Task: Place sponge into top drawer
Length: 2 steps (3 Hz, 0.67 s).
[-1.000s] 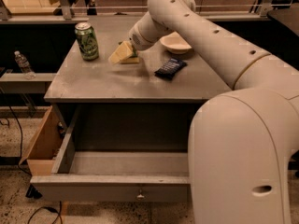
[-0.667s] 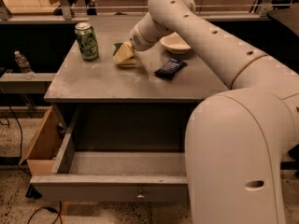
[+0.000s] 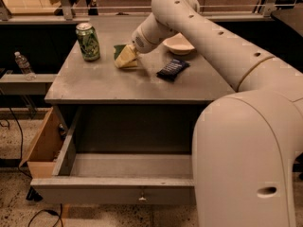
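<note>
Our one view sits high, close behind the arm [image 3: 246,141], facing down over the top drawer [image 3: 113,190] to the table [image 3: 118,86]; gripper [image 3: 133,52] at the sponge [image 3: 124,59].

arm [image 3: 213,37]: I see it stretched away from the shoulder, reaching up-left.
wrist [image 3: 147,34]: bent downward.
tool [image 3: 131,55]: at the arm's far tip, just below the wrist.

The sponge [image 3: 125,58], dark green over yellow foam, sits tilted near the middle of the tabletop, yellow side facing forward, right at the gripper [image 3: 133,54]. The drawer [image 3: 94,191], wide, shallow and grey with a small centred knob, stands pulled open below.
</note>
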{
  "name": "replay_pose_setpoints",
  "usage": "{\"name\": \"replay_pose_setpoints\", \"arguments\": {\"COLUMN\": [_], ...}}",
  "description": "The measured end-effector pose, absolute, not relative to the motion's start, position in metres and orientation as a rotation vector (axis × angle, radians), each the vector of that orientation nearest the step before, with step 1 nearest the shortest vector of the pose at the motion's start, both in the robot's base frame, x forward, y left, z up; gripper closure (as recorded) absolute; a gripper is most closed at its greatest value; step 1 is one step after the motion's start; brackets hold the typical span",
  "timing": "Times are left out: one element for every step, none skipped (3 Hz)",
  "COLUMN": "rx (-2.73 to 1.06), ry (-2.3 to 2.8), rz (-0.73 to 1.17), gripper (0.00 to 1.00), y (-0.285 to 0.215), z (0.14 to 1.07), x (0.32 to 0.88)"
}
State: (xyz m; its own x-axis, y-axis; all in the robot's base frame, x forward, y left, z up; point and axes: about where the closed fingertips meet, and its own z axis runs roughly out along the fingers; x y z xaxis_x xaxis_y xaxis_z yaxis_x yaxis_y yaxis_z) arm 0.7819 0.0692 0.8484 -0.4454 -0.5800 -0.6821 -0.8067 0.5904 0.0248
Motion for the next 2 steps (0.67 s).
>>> {"name": "replay_pose_setpoints", "arguments": {"rx": [-1.197,-1.425], "ry": [2.101,1.947], "rz": [0.542,0.619], "gripper": [1.0,1.0], "y": [0.067,0.069], "z": [0.875,0.914], "x": [0.754,0.702]}}
